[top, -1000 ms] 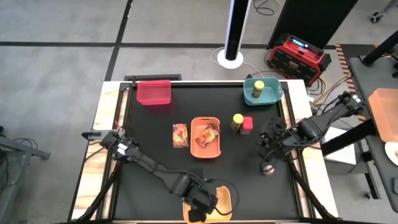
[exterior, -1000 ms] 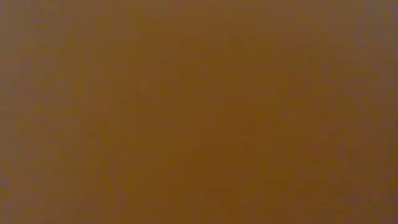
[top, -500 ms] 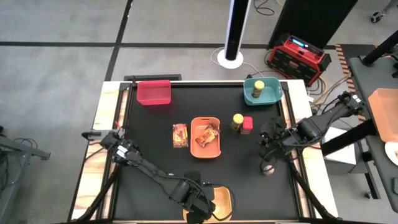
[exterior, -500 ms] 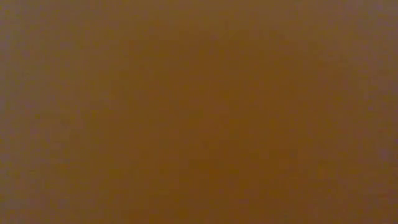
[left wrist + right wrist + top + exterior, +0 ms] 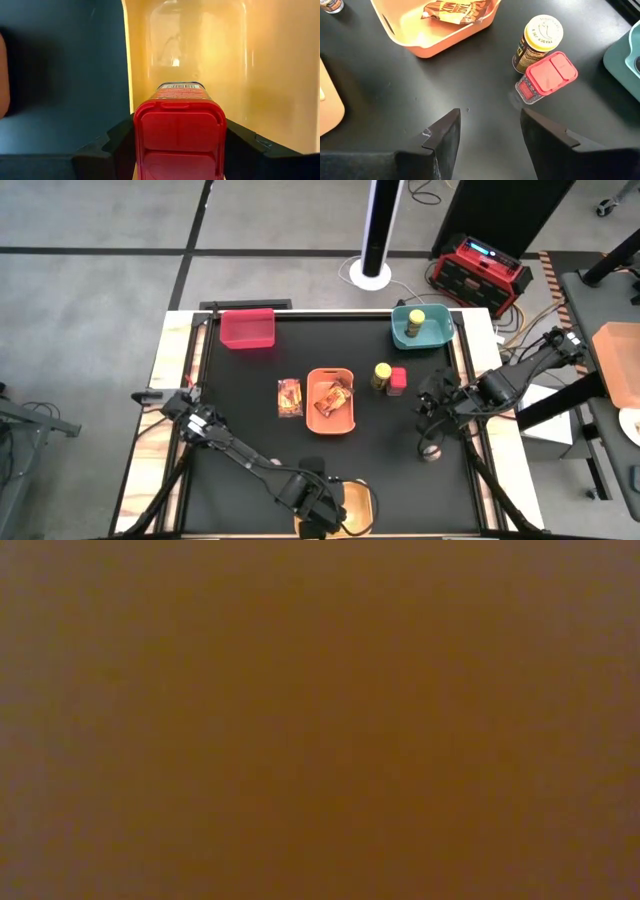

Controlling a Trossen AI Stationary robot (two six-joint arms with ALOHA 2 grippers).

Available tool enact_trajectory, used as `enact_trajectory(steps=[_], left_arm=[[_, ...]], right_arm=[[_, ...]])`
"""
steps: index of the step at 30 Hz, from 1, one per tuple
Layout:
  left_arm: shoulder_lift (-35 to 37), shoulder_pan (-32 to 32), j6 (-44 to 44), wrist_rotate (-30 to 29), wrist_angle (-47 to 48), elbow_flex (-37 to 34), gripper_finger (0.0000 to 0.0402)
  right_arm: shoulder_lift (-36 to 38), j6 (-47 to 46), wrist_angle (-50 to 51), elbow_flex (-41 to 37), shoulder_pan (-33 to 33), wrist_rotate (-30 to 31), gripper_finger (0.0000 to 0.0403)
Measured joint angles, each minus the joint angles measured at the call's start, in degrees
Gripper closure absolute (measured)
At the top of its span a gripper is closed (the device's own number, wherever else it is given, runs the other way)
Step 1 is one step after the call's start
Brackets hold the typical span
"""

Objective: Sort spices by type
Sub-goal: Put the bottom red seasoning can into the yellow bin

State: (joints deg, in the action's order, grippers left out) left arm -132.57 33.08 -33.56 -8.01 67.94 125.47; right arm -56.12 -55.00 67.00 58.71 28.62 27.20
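Black counter, low view blank. My left claw pinches a red box over the yellow bin, seen only by wrist camera. Right claw spread, idle near jar and second box.

My low view is one blank orange-brown blur, nothing readable. My left tool covers both sides of the red cube box, whose bottom the wrist picture cuts off. From above, the yellow bin runs past the picture's edge.
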Motion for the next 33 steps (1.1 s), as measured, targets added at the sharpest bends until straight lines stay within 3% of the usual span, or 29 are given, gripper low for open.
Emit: enact_trajectory(steps=[10,18,28,33], left_arm=[[0.00,0.13,-0.01,0.39,-1.60,-0.28,0.0199],[0.00,0.13,-0.05,0.46,-1.94,-0.27,0.0159],[0.04,0.04,0.15,0.46,-0.86,1.05,0.0152],[0.07,0.42,4.27,-5.07,4.16,7.06,0.0151]], right_arm=[[0.00,0.00,-0.02,0.01,0.00,0.00,0.0204],[0.00,0.00,-0.02,0.01,0.01,0.00,0.0208],[0.00,0.11,-0.02,-0.01,0.00,0.03,0.0200],[-0.02,0.15,-0.04,0.00,0.02,2.22,0.0204]])
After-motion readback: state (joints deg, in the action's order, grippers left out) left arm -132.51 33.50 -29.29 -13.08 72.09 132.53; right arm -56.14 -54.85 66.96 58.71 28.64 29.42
